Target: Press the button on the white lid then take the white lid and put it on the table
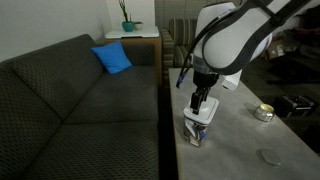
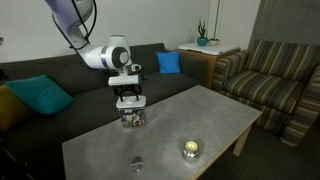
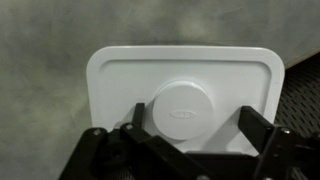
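Button (image 3: 185, 108) and white lid (image 3: 185, 70) lie straight below the gripper (image 3: 195, 122) in the wrist view. The raised round button sits between the two dark fingers (image 3: 141, 117), which are spread wide to either side of it and hold nothing. Whether the fingertips touch the plastic cannot be told. The lid's rounded corners reach out past both fingers, and its far edge runs ahead of the gripper. In both exterior views the lid (image 1: 197, 117) (image 2: 131, 107) caps a clear container (image 1: 197, 130) (image 2: 132, 119), which stands upright directly under the downward-pointing gripper (image 1: 200, 103) (image 2: 128, 97) on the table (image 1: 245, 145) (image 2: 200, 115). Farther from the gripper on the same grey top, well apart from the container, rest a small round silvery tin (image 1: 264, 112) (image 2: 190, 150) and a flat grey disc (image 1: 270, 156) (image 2: 137, 163). Beyond the table edge nearest the gripper runs a dark sofa (image 1: 80, 100) (image 2: 60, 75) with a blue cushion (image 1: 113, 58) (image 2: 168, 62).
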